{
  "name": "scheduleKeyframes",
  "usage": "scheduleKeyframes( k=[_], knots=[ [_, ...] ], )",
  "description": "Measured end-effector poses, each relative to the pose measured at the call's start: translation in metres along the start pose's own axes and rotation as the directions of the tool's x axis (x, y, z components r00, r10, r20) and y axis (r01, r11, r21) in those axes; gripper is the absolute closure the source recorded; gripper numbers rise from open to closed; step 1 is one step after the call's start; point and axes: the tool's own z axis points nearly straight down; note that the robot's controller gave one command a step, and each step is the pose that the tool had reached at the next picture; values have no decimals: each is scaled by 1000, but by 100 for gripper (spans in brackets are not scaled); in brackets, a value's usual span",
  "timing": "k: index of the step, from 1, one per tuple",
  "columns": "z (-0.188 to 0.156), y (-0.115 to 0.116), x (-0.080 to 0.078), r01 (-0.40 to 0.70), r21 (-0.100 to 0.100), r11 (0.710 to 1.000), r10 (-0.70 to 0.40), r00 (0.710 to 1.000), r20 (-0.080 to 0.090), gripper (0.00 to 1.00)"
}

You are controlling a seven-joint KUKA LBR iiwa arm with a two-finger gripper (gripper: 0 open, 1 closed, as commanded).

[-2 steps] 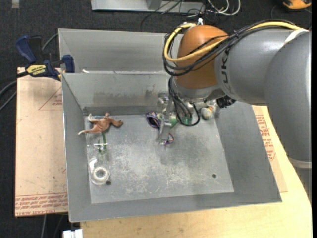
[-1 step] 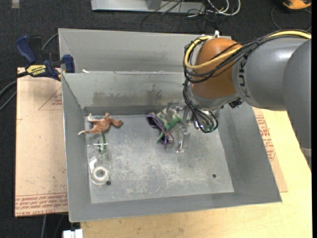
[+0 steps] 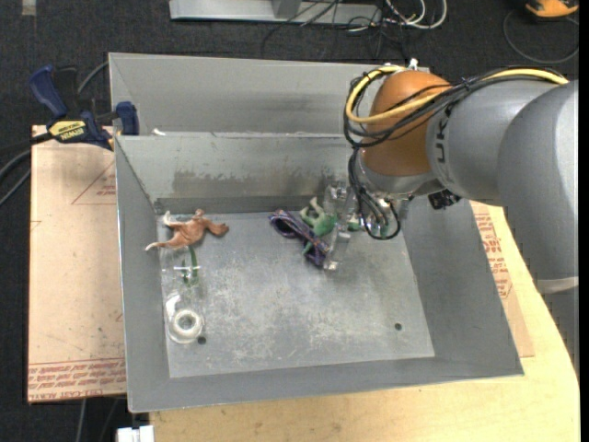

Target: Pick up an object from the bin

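pincer (image 3: 339, 238) hangs just beside the purple-green tangle (image 3: 289, 225), mid-bin.

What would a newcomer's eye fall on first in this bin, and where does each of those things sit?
The large grey arm with its orange wrist cover comes in from the right, its gripper down at a purple and green tangle near the back middle of the grey bin. On the left, a brown toy dinosaur lies near the back wall. A white ring sits toward the front left corner.
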Motion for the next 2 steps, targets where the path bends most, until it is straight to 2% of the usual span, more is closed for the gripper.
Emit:
scheduleKeyframes(
  k=[1, 2],
  knots=[
    [1, -20, 1, 198, 3, 980, -198, 980, -6, 100],
    [1, -20, 1, 198, 3, 980, -198, 980, -6, 100]
  ],
)
